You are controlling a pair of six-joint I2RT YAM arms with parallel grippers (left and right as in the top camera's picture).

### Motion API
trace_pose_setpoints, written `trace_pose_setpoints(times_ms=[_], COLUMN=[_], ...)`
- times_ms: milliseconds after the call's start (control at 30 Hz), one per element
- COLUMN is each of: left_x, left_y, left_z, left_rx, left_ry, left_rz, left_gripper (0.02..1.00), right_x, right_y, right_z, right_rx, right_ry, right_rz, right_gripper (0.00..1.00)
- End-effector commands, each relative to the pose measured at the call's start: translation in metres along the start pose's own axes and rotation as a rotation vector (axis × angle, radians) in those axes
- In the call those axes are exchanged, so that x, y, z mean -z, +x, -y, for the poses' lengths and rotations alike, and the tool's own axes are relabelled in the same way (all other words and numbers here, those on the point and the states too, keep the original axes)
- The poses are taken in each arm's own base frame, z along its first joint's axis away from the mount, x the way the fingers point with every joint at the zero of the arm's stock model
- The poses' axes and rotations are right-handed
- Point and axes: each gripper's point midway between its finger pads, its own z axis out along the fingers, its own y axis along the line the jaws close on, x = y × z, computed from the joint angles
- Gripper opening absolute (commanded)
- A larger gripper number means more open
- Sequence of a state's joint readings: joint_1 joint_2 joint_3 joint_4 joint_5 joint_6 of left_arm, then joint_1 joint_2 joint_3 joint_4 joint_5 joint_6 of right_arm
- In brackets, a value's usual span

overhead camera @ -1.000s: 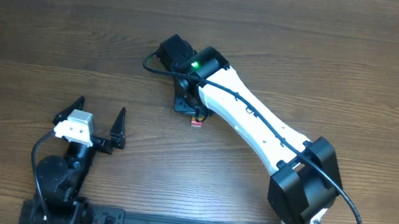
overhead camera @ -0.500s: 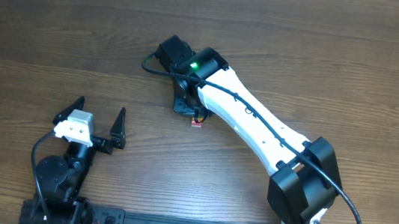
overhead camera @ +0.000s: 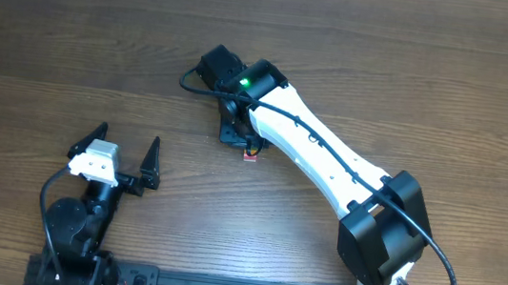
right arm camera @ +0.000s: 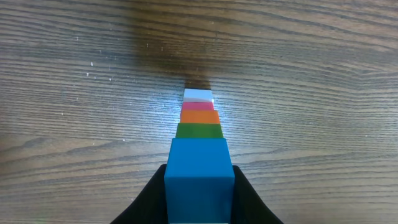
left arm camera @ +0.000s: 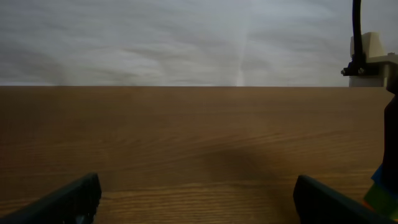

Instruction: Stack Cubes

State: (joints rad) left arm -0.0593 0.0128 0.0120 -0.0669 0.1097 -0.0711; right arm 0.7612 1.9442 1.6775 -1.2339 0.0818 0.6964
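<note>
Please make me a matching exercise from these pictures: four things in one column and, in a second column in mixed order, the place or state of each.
Things
1. blue cube
2. green cube
3. white cube
4. left gripper

Places or states
A. jaws open, far from the stack
B. lowest in the stack
C. on top, between the jaws of the right gripper
D. directly under the blue cube

Pairs: 1-C, 2-D, 3-B, 4-A

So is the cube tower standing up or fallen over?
Standing: the tower rises in one straight column, right hand holding its blue cube.
</note>
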Motion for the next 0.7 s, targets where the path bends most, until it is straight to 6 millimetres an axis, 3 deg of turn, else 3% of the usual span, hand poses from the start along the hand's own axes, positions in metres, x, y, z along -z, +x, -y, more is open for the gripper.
trace_pose_setpoints(times_ms=[33, 367, 433, 567, 700], left_x=[0.000, 0.000, 0.000, 0.000, 0.000], left_y=[0.002, 0.002, 0.002, 0.002, 0.002], left_z=[0.001, 0.001, 0.001, 0.001, 0.001], left_rx=[-0.012, -0.012, -0.012, -0.012, -0.012], left_ry=[0.008, 0.008, 0.008, 0.008, 0.008], left_rz=[0.000, 0.000, 0.000, 0.000, 0.000], left_gripper=[1.000, 1.000, 1.000, 1.000, 0.998], right_x=[-0.002, -0.002, -0.002, -0.002, 0.007], right_y=[0.000, 0.001, 0.001, -0.003, -0.022], right_z=[-0.006, -0.005, -0.006, -0.005, 0.003], right_rx=[0.004, 0.004, 0.004, 0.000, 0.026], right_ry=[-0.005, -0.002, -0.002, -0.001, 0.009], right_rz=[-0.006, -0.009, -0.008, 0.008, 0.069], right_gripper=[0.272, 0.665, 0.991, 0.993, 0.993])
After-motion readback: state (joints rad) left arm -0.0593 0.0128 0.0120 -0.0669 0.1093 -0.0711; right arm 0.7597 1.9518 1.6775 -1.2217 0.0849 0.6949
